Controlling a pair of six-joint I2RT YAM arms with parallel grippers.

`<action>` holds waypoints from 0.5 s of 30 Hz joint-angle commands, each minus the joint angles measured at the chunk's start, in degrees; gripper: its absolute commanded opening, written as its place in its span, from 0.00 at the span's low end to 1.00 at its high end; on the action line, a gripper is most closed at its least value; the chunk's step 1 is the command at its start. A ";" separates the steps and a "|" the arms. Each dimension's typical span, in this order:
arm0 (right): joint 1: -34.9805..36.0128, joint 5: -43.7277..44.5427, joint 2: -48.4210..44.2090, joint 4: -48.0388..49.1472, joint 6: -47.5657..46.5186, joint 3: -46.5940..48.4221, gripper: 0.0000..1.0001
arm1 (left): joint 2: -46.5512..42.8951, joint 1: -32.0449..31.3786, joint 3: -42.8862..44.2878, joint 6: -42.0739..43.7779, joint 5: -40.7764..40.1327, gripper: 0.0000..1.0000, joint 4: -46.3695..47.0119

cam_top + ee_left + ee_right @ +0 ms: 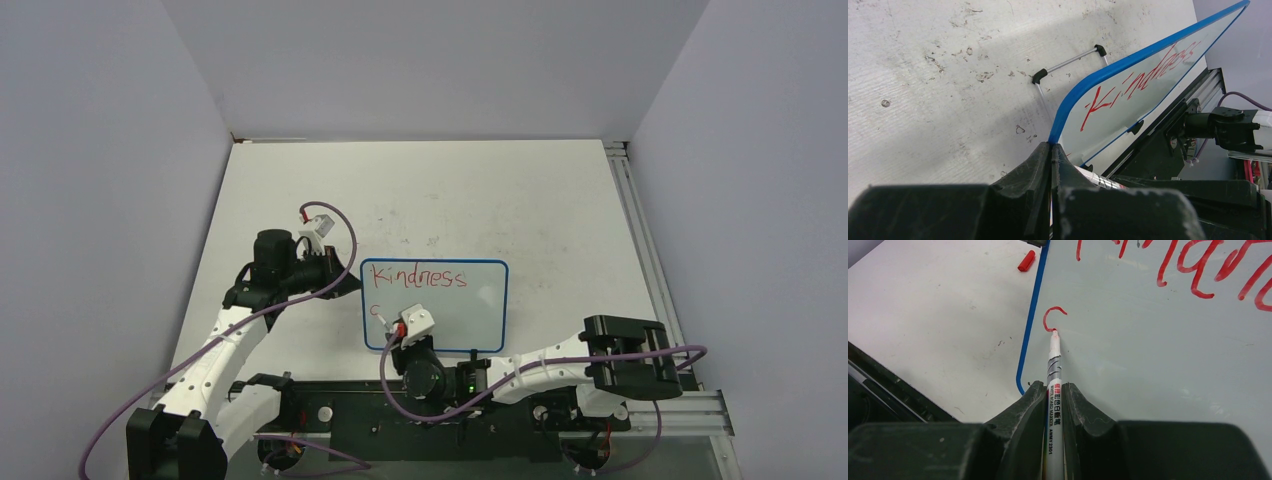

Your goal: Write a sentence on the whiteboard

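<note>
1. Whiteboard: blue-framed board on the tabletop, just ahead of the arm bases and near the middle. The red word "Kindness" runs along its far edge.
2. Left fingers: closed on the blue frame at the far-left corner of the whiteboard. In the left wrist view the frame emerges directly from between them.
3. Right fingers: clamped on a white marker, which lies lengthwise between them with its tip pointing forward over the board.
4. Marker tip: touching the whiteboard surface near its left edge, at the lower end of a red curved stroke shaped like a "C". The stroke sits below the written word.
5. Red cap: lying on the tabletop just outside the left frame of the whiteboard.
6. Wire stand: thin metal bar with black ends, seen on the tabletop beyond the board's edge in the left wrist view.
</note>
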 commanded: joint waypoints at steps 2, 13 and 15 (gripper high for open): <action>1.10 1.54 -3.63 2.14 -1.56 -0.66 0.05 | -0.75 -0.51 2.29 0.06 0.42 0.00 0.26; 2.15 3.92 -7.01 5.06 -7.68 0.12 0.05 | -0.75 -0.51 2.33 0.06 0.34 0.00 0.18; 1.18 3.74 -7.10 5.00 -7.53 0.09 0.05 | -0.75 -0.44 2.33 0.06 0.36 0.00 0.17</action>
